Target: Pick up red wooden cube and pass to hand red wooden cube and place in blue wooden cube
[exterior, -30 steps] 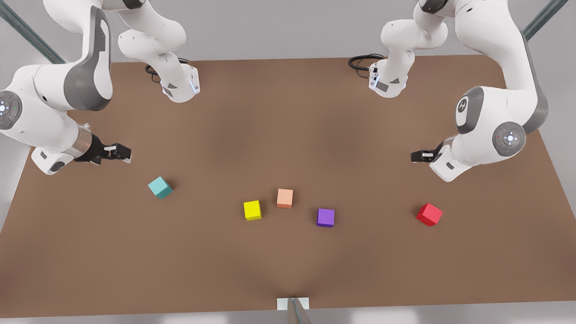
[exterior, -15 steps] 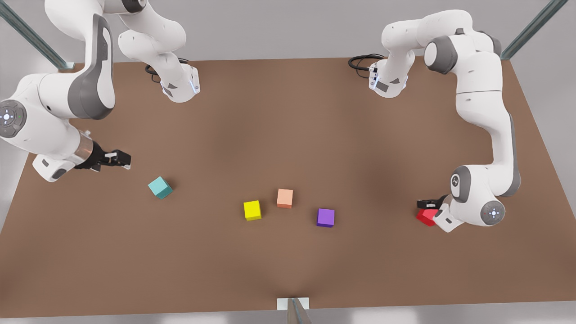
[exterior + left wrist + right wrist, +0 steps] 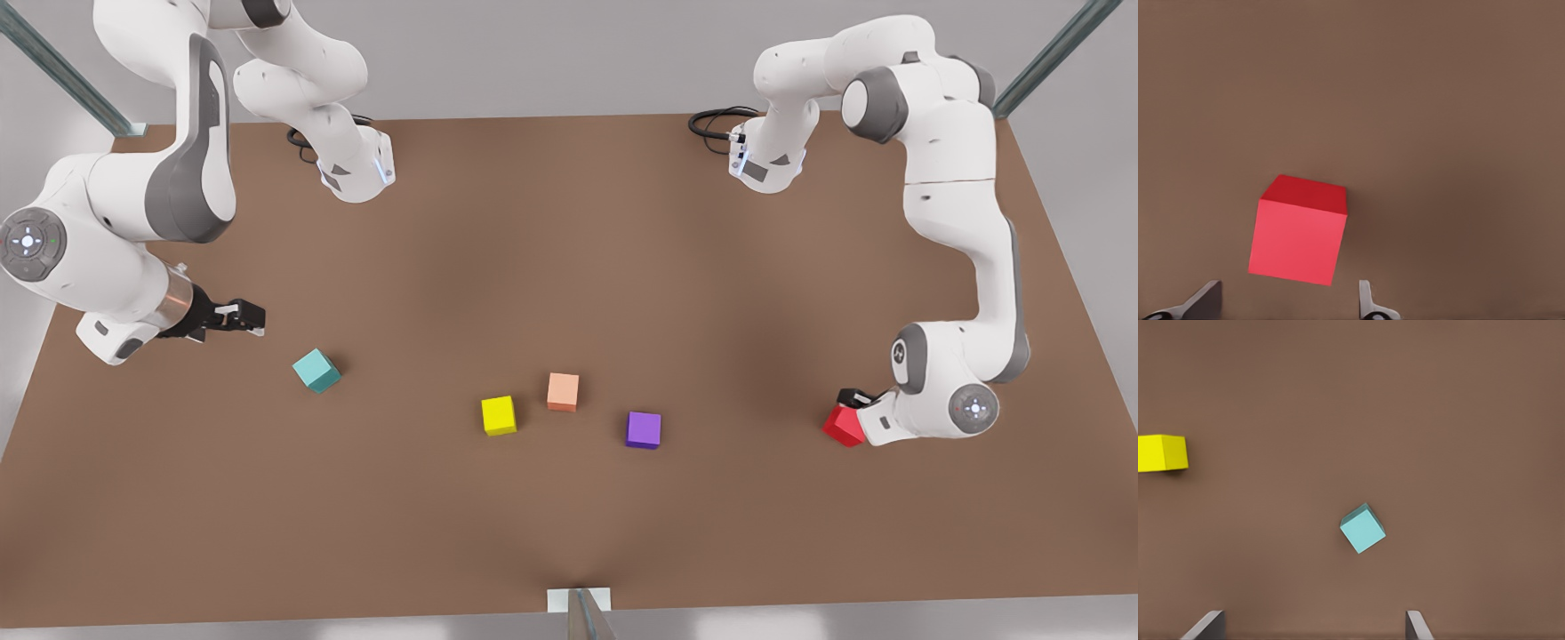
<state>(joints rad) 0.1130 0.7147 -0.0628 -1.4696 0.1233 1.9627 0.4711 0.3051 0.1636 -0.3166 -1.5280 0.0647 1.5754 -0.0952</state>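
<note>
1. The red wooden cube (image 3: 843, 427) is sitting on the brown surface (image 3: 569, 267) at the front view's right, well apart from the other cubes.
2. The left pincer (image 3: 852, 397) is hanging low, right over the red wooden cube; in the left wrist view its two fingers (image 3: 1201, 303) are standing wide, with the cube (image 3: 1298, 231) ahead of the gap and untouched.
3. The blue wooden cube (image 3: 316, 370) is lying on the surface toward the front view's left.
4. The right pincer (image 3: 242, 316) is hovering near the blue wooden cube, off to its side, and its fingers (image 3: 1205, 625) are spread wide and gripping nothing.
5. A yellow cube (image 3: 499, 415), a peach cube (image 3: 563, 392) and a purple cube (image 3: 643, 429) are resting between the two task cubes.
</note>
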